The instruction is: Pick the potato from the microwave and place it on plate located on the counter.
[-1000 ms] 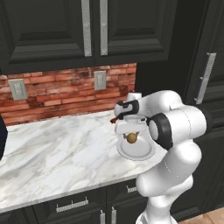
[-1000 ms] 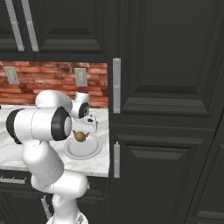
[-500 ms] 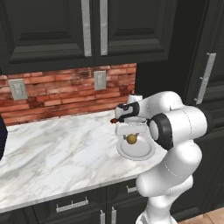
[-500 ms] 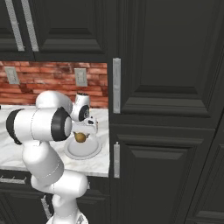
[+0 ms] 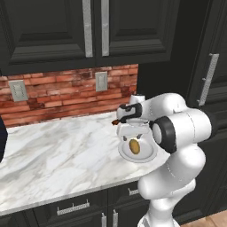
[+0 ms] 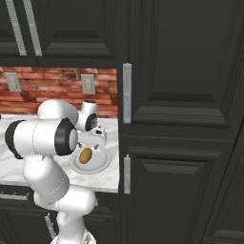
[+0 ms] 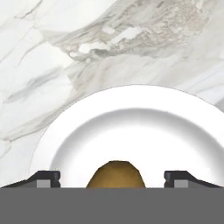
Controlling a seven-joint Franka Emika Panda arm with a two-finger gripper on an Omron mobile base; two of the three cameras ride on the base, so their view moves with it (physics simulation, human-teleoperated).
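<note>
Since the earlier frame the gripper (image 7: 112, 178) has lifted slightly, fingers (image 7: 46, 178) spread and empty, above the potato (image 5: 134, 146) resting inside the plate (image 5: 148, 156) on the tabletop (image 5: 57, 150); placement appears complete.

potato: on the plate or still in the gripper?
On the plate. The potato lies in the well of the white plate on the counter; in the hand view the gripper fingertips stand wide apart, clear of it.
</note>
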